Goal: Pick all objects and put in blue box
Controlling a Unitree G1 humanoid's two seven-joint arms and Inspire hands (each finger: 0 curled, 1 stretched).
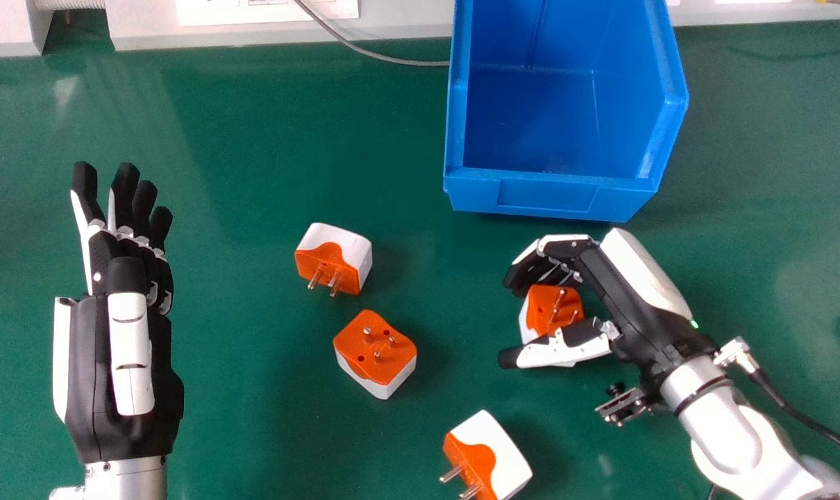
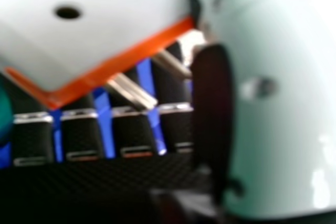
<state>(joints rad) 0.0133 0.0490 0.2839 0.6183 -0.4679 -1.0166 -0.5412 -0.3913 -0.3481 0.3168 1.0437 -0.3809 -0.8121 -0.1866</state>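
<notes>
Three plug adapters [image 1: 371,347] on tabletop [image 1: 253,139]. Right hand [image 1: 618,288]: fingers curled around fourth adapter [image 1: 541,298], near blue box [image 1: 545,196]. Left hand [image 1: 101,368]: fingers extended.

An orange-edged white plug [image 2: 100,30] lies within the robot hand [image 1: 627,292].

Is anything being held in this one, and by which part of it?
The right hand has one orange-and-white plug adapter by its body, between thumb and curled fingers; how firmly cannot be told. The left hand holds nothing.
</notes>
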